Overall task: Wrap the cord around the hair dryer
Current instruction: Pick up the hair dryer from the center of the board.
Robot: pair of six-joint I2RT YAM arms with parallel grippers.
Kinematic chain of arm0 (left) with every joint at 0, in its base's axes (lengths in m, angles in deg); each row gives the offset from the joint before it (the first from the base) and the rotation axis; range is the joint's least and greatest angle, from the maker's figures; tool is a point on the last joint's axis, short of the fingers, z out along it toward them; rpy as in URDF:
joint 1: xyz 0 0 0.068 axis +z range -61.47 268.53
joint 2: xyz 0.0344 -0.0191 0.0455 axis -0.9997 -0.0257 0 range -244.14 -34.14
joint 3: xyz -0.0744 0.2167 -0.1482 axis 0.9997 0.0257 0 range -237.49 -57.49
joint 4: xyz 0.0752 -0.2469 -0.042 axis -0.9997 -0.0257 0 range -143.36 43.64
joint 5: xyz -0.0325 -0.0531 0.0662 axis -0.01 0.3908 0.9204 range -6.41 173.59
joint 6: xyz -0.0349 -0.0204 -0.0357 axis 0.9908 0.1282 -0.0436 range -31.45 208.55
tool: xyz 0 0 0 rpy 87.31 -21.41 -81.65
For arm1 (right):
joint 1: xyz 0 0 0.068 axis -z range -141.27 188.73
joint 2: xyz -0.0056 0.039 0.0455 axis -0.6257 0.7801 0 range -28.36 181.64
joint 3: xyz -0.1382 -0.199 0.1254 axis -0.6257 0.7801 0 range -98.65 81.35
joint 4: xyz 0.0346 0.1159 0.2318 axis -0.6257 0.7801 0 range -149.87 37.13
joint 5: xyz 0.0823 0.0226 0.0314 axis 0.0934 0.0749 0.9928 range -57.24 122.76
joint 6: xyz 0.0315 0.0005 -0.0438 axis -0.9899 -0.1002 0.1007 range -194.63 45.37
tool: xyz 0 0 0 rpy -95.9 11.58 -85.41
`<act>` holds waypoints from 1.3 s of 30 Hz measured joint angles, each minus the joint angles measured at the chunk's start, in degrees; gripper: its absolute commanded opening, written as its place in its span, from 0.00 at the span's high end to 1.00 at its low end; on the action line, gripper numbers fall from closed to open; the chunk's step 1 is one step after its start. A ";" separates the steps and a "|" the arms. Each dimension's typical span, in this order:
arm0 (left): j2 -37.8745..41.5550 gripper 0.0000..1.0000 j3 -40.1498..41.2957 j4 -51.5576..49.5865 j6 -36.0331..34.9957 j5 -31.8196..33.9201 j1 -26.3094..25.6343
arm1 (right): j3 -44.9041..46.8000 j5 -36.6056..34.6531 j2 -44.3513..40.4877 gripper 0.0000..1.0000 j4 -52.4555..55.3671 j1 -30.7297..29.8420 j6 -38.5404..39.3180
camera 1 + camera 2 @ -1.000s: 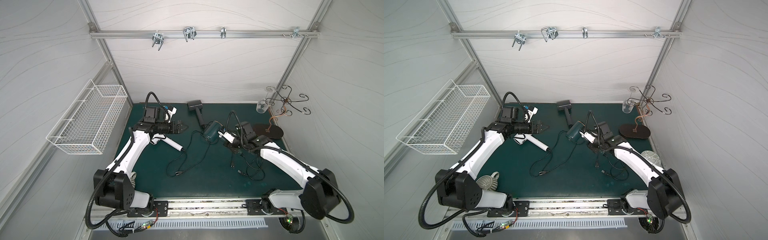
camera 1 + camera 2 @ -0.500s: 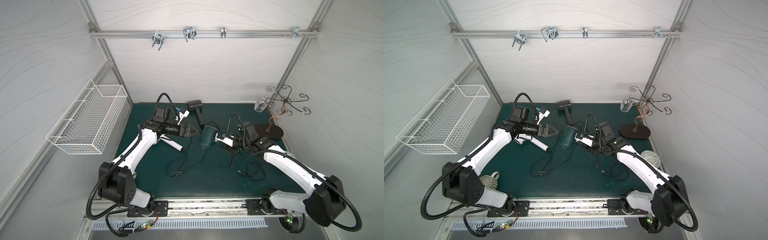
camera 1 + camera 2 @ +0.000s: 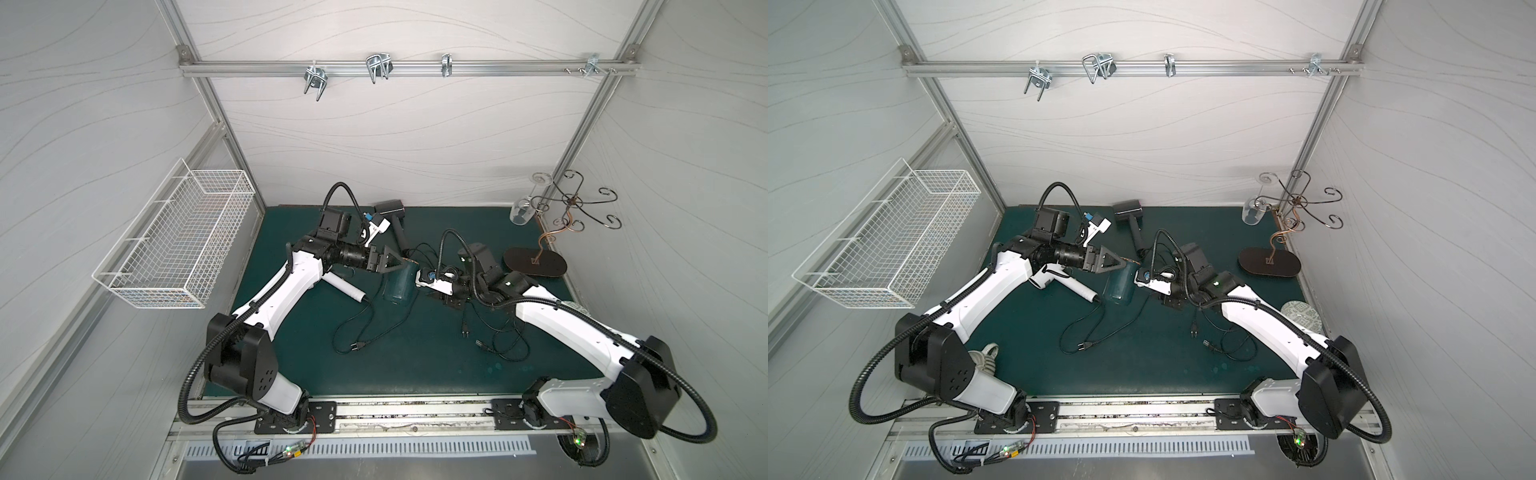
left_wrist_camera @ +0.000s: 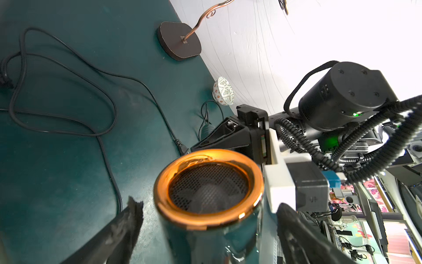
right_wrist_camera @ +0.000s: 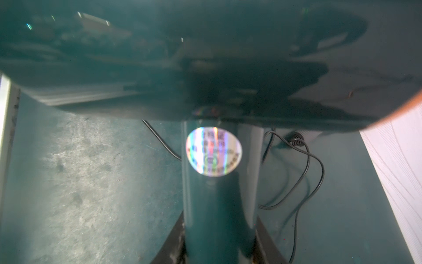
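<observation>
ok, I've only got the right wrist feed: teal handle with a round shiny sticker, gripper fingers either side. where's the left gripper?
Observer: Left gripper is open, straddling the barrel of the teal hair dryer at the end with the copper ring.
Operator: touching the barrel?
Observer: Not at the tips. The left wrist view shows a gap between its fingers and the barrel on both sides.
Operator: any cord on the dryer yet?
Observer: None around the barrel in both top views. Black cords lie in loose loops on the dark green mat.
</observation>
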 measured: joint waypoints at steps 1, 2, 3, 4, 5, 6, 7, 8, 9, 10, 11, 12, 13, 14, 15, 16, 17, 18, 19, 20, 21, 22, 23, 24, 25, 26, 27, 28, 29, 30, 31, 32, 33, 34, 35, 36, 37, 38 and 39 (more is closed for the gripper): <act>-0.20 0.06 -0.31 -0.66 -0.42 0.04 -0.04 | -0.35 -0.24 0.28 1.00 -0.04 -0.24 0.00; -0.37 0.06 -0.48 -1.18 -0.94 0.09 -0.09 | -0.74 -0.48 0.59 1.00 -0.09 -0.50 0.00; -0.48 0.06 -0.50 -1.77 -1.42 0.24 -0.15 | -1.16 -0.76 0.87 1.00 -0.09 -0.74 0.00; -0.55 0.06 -0.50 -2.23 -1.66 0.35 -0.20 | -1.49 -0.92 1.11 1.00 -0.20 -0.92 -0.02; -0.63 0.06 -0.50 -2.67 -1.90 0.52 -0.26 | -1.81 -1.05 1.31 1.00 -0.33 -1.09 -0.02; -0.70 0.06 -0.50 -3.04 -2.12 0.74 -0.31 | -2.03 -1.09 1.49 1.00 -0.52 -1.20 -0.04; -0.72 0.06 -0.50 -3.30 -2.23 0.87 -0.31 | -2.27 -1.16 1.66 1.00 -0.57 -1.29 -0.04; -0.72 0.06 -0.50 -3.48 -2.36 1.03 -0.33 | -2.40 -1.20 1.88 1.00 -0.68 -1.38 -0.07; -0.72 0.06 -0.50 -3.52 -2.40 1.14 -0.33 | -2.60 -1.20 2.12 1.00 -0.68 -1.42 -0.11; -0.72 0.06 -0.50 -3.50 -2.43 1.29 -0.33 | -2.84 -1.20 2.40 1.00 -0.70 -1.51 -0.13; -0.74 0.06 -0.50 -3.50 -2.40 1.40 -0.35 | -3.10 -1.18 2.67 1.00 -0.72 -1.53 -0.13; -0.74 0.06 -0.50 -3.48 -2.38 1.49 -0.37 | -3.28 -1.16 2.91 1.00 -0.90 -1.60 -0.15; -0.74 0.05 -0.50 -3.41 -2.34 1.53 -0.44 | -3.50 -1.16 3.10 1.00 -1.03 -1.66 -0.15; -0.74 0.05 -0.50 -3.34 -2.23 1.53 -0.50 | -3.72 -1.11 3.34 1.00 -1.11 -1.73 -0.15; -0.79 0.04 -0.50 -3.23 -2.10 1.55 -0.59 | -3.93 -1.09 3.56 1.00 -1.27 -1.81 -0.17; -0.81 0.04 -0.50 -2.99 -1.79 1.53 -0.70 | -4.17 -1.07 3.80 1.00 -1.40 -1.90 -0.22; -0.90 0.04 -0.50 -2.73 -1.55 1.53 -0.79 | -4.42 -1.03 4.07 1.00 -1.55 -1.99 -0.28; -0.98 0.04 -0.50 -2.45 -1.38 1.55 -0.87 | -4.70 -1.01 4.33 1.00 -1.57 -2.08 -0.33; -1.14 0.04 -0.50 -2.14 -1.25 1.55 -1.01 | -5.01 -0.98 4.57 1.00 -1.62 -2.14 -0.50; -1.31 0.04 -0.50 -1.90 -1.16 1.57 -1.16 | -5.25 -0.94 4.76 1.00 -1.77 -2.16 -0.72; -1.49 0.04 -0.50 -1.70 -1.05 1.66 -1.31 | -5.42 -0.87 4.83 1.00 -1.88 -2.16 -0.87; -1.66 0.04 -0.50 -1.53 -0.92 1.77 -1.46 | -5.55 -0.79 4.87 1.00 -1.97 -2.16 -1.16; -1.86 0.04 -0.50 -1.36 -0.85 1.84 -1.66 | -5.70 -0.81 4.87 1.00 -2.03 -2.19 -1.31; -1.95 0.04 -0.50 -1.20 -0.74 1.97 -1.70 | -5.73 -0.83 4.87 1.00 -2.03 -2.16 -1.38; -2.03 0.04 -0.50 -1.03 -0.68 2.08 -1.75 | -5.73 -0.92 4.87 1.00 -2.03 -2.14 -1.51; -2.12 0.05 -0.50 -0.85 -0.59 2.25 -1.75 | -5.73 -1.01 4.90 1.00 -1.99 -2.16 -1.66; -2.23 0.06 -0.50 -0.83 -0.42 2.38 -1.75 | -5.73 -1.09 4.90 1.00 -1.95 -2.14 -1.73; -2.29 0.07 -0.50 -0.79 -0.28 2.47 -1.79 | -5.73 -1.14 4.90 1.00 -1.90 -2.14 -1.77; -2.40 0.09 -0.52 -0.76 -0.13 2.58 -1.81 | -5.73 -1.20 4.92 1.00 -1.81 -2.12 -1.81; -2.51 0.12 -0.55 -0.68 0.00 2.58 -1.90 | -5.73 -1.25 4.92 1.00 -1.73 -2.12 -1.84; -2.62 0.17 -0.66 -0.63 0.17 2.56 -1.99 | -5.73 -1.33 4.92 1.00 -1.62 -2.10 -1.95; -2.71 0.24 -0.76 -0.55 0.44 2.51 -2.10 | -5.73 -1.44 4.94 1.00 -1.49 -2.05 -2.21; -2.82 0.35 -1.03 -0.55 0.70 2.56 -2.25 | -5.73 -1.55 4.96 1.00 -1.38 -2.03 -2.54; -2.91 0.48 -1.29 -0.61 1.09 2.71 -2.38 | -5.73 -1.84 4.96 1.00 -1.33 -2.01 -2.67; -3.04 0.65 -1.44 -0.46 1.29 2.78 -2.40 | -5.73 -2.01 4.96 1.00 -1.33 -1.92 -2.82; -3.17 0.82 -1.60 -0.44 1.53 2.82 -2.40 | -5.73 -2.16 4.96 1.00 -1.36 -1.88 -2.99; -3.34 0.91 -1.79 -0.50 1.60 2.80 -2.43 | -5.73 -2.29 4.96 0.98 -1.33 -1.88 -3.19; -3.54 0.97 -2.03 -0.59 1.64 2.78 -2.47 | -5.75 -2.43 4.96 0.93 -1.33 -1.88 -3.50; -3.67 1.00 -2.25 -0.68 1.62 2.82 -2.51 | -5.81 -2.60 5.01 0.86 -1.31 -1.86 -3.76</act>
